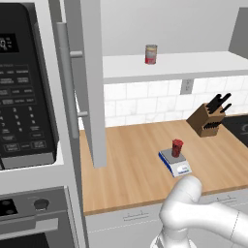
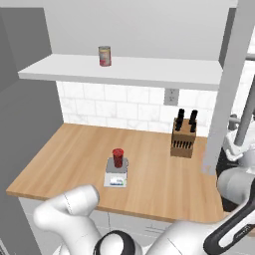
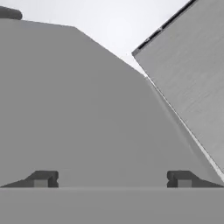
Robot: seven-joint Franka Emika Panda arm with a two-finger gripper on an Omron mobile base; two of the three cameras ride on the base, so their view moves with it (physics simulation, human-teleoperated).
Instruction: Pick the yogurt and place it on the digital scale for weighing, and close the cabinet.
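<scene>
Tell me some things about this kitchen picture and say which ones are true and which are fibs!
1. The yogurt sits on the digital scale. True.
2. The cabinet doors are shut. False: a door stands open, and the white shelf inside shows.
3. A can stands on the cabinet shelf. True.
4. The knife block stands on the shelf beside the can. False: it stands on the wooden counter, by the tiled wall.
5. The gripper is squeezing the yogurt. False: its fingers are spread wide apart with nothing between them, facing a flat grey panel.
</scene>
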